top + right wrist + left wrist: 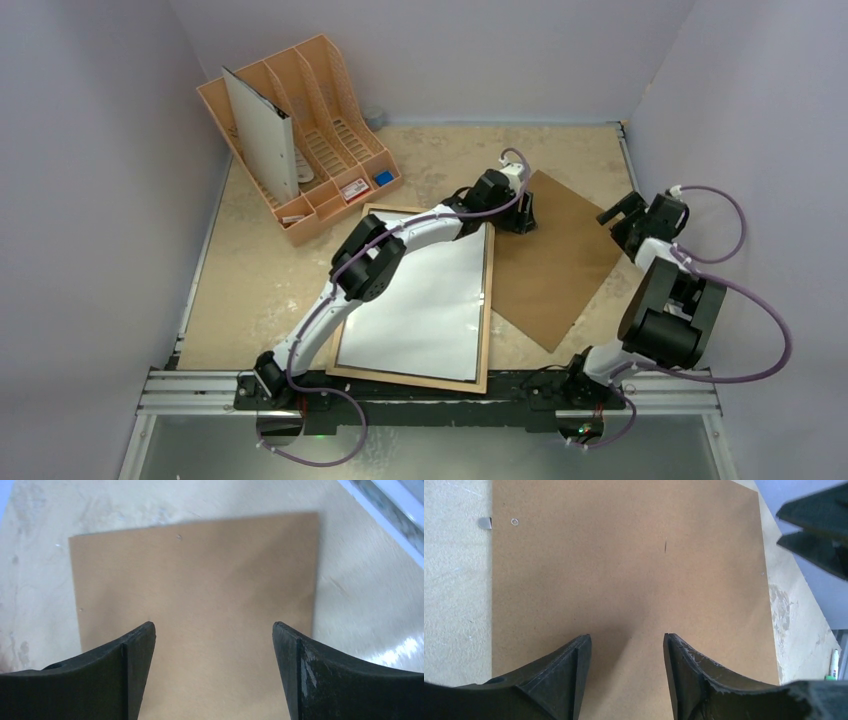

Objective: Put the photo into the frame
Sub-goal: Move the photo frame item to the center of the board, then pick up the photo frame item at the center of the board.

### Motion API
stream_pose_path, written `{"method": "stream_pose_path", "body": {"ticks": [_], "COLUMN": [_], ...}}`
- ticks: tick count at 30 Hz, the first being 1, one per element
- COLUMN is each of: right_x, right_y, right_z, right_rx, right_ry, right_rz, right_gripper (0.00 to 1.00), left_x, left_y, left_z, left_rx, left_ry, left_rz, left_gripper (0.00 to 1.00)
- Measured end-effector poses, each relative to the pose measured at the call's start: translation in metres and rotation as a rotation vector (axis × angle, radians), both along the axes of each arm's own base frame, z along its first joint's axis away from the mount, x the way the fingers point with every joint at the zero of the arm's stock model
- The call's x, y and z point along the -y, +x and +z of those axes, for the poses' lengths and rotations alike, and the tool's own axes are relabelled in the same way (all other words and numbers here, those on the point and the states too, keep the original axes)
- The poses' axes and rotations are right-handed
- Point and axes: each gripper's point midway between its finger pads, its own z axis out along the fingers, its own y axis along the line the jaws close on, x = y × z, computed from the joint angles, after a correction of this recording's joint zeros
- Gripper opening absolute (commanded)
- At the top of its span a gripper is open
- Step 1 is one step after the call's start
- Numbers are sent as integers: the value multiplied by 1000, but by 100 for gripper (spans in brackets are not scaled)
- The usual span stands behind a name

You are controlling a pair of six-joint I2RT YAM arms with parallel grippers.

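The frame [486, 345], with a light wood rim, lies flat near the table's front. The photo [425, 305] lies inside it, white reverse up, its picture side hidden. My left arm reaches across the frame. My left gripper [522, 216] [626, 640] stands open low over the left corner of the brown backing board [556, 262] [624, 565], nothing between its fingers. My right gripper [618, 213] [213, 627] hangs open above the board [200, 580] at its right corner, holding nothing. Its fingers [819, 530] show at the top right of the left wrist view.
An orange file organizer [330, 150] stands at the back left with a pale grey panel [262, 135] upright in it. A small metal clip [485, 523] sits at the board's edge. Walls close in on three sides; a metal rail [200, 385] runs along the front.
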Motion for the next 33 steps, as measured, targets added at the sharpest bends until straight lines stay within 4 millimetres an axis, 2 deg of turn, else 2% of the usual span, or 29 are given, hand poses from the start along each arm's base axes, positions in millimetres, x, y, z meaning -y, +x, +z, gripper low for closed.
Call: {"method": "stream_pose_path", "body": {"ticks": [3,7,12,19,22,26,28,33], "right_x": [3,9,23,34,24,3,-7,-31], "right_y": [17,27,18,-9,-24,-45,-53,-68], "right_z": [9,7,5,23,21,4,-4,-22], "right_rx": [39,37,-27,-56,-55,-82,-95,-122], "right_ry": [-28,-47,-100,-134,-101,-32,2,83], "right_rz": [45,58,-32,-197,-219,-207,-191,-140], "right_gripper": [87,87,92,95,95,95,95,95], "left_x": [-1,-4,-6,-15,-19,-19,-22,-26], "left_y": [-4,-12,-14,-2,13,32,39,50], "left_z": [0,2,2,4,5,4,-2,-5], "left_rx": [-13,-39,-43,13,53,109,126,165], "left_ry": [-8,-17,-7,100,130,144,163,183], "left_rz": [-1,6,27,106,154,194,213,243], "left_gripper": [57,58,66,75,76,76,76,75]}}
